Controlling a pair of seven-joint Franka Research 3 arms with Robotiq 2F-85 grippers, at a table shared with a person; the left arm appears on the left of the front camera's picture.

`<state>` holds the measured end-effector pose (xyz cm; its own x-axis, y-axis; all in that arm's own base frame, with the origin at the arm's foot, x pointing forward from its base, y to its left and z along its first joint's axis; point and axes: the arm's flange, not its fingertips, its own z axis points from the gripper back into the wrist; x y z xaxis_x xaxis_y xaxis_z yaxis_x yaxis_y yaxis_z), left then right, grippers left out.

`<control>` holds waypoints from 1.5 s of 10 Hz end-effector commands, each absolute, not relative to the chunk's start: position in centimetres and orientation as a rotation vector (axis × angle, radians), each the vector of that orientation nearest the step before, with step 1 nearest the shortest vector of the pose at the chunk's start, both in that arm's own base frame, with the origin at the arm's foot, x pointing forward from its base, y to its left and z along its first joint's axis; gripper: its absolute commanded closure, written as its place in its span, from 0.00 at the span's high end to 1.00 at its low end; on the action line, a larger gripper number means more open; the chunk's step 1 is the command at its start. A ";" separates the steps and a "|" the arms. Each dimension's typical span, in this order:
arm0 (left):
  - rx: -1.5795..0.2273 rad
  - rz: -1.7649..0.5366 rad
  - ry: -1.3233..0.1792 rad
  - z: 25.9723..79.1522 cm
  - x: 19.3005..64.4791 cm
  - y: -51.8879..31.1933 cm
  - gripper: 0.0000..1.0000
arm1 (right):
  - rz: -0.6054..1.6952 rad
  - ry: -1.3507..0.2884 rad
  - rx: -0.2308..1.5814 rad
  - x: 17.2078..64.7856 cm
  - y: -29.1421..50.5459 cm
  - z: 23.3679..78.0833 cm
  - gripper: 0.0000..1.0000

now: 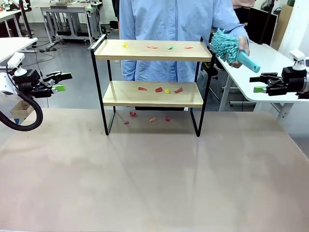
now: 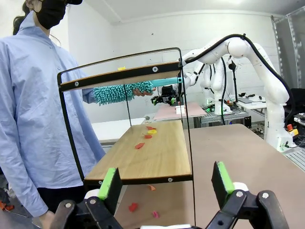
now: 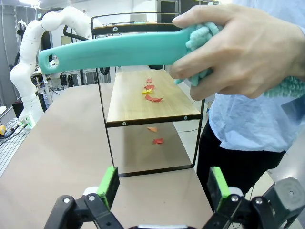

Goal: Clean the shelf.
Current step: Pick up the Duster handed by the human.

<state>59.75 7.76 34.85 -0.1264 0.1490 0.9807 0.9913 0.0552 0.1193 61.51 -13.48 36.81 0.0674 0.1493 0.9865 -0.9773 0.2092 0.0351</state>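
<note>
1. The shelf [image 1: 103, 77] stood at the far middle of the table [image 1: 154, 183], its black frame feet on the tabletop, right in front of a person in a light blue shirt [image 1: 169, 19].
2. Its top board [image 1: 145, 52] carried four small scraps [image 1: 152, 47] strung along it: one yellow near the left end, then red, green and red.
3. The lower board [image 1: 125, 96] held four more bits [image 1: 159, 89] towards its back edge, three red and one yellow, lying close together.
4. Under the shelf, on the table itself, lay a few red crumbs [image 1: 133, 114], scattered between the frame's legs.
5. The person's hand [image 1: 244, 47] gripped a teal chenille duster [image 1: 224, 44] just off the shelf's right end, at about top-board height, with the fluffy head towards the shelf and the plastic handle pointing out towards the robot's right side.
6. The left gripper [image 1: 62, 81] hung in the air off the table's left side, well apart from the shelf, its green-padded jaws spread wide with nothing between them.
7. The right gripper [image 1: 257, 84] hovered off the right side, near the tip of the duster's handle but not touching it, jaws likewise wide apart and empty.
</note>
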 end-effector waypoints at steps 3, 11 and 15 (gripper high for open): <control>-1.224 -1.196 -1.432 34.9 59.7 7.8 1.00 | 1.037 -1.044 0.903 61.8 -15.1 40.8 1.00; -1.224 -1.196 -1.432 34.9 59.7 7.8 1.00 | 0.568 -0.675 0.248 58.7 -12.0 63.2 1.00; -1.224 -1.196 -1.432 34.9 59.7 7.8 1.00 | 0.525 -0.580 0.063 55.1 -2.4 65.9 1.00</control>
